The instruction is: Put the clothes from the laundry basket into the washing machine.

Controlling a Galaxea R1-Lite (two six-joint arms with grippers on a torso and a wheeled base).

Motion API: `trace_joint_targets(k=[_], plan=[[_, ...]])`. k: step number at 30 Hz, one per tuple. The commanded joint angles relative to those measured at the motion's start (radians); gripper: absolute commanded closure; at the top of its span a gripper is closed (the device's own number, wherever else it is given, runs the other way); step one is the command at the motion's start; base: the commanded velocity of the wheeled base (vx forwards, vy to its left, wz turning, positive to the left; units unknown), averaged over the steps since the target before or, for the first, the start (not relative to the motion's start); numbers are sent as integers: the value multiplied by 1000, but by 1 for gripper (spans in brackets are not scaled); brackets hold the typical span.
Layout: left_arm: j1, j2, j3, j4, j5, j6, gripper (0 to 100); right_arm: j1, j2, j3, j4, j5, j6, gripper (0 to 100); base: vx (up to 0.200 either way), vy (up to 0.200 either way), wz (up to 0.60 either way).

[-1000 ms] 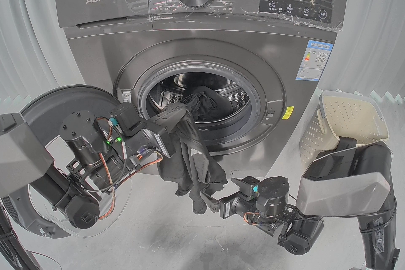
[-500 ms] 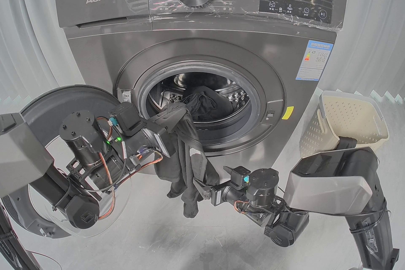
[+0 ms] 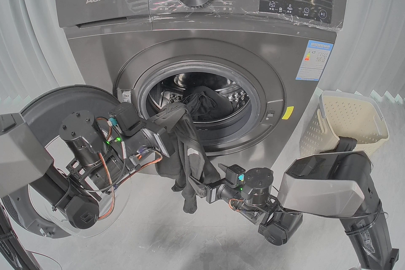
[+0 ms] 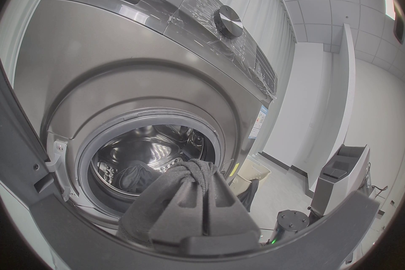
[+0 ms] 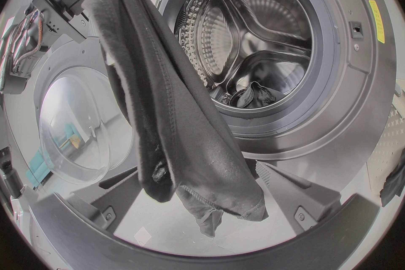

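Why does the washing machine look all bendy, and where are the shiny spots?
Head view: the wide lens bows the straight edges of the washing machine, and light glints off the plastic wrap over its buttons. Left wrist view: the picture is round with dark corners, and the drum gleams. Right wrist view: the door glass mirrors the room like a bubble.

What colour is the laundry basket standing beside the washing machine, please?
Cream, with perforated walls; the laundry basket shows best in the head view.
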Motion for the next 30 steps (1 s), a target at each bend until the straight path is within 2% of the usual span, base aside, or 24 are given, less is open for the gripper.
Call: trace_joint_targets(k=[1,7,8,22,28,30], plan=[[0,1,-2,0,0,-1,100,-3,11,-9,-1,0,2,0,0,0,0],[1,3,-2,0,0,-1,100,-6,12,-17,-1,-2,2,0,0,0,0],[1,4,-2,0,0,-1,100,-6,11,-17,-1,-2,4,100,0,0,0],[6,4,9,0,-1,1,100,-4,-24,6,-1,-3,11,100,0,0,0],[21,1,18,0,2,4,100,-7,-107,89,1,-5,2,100,0,0,0],[46,-2,26,0,0,4,100,-10,-184,172,1,0,-6,100,0,0,0]])
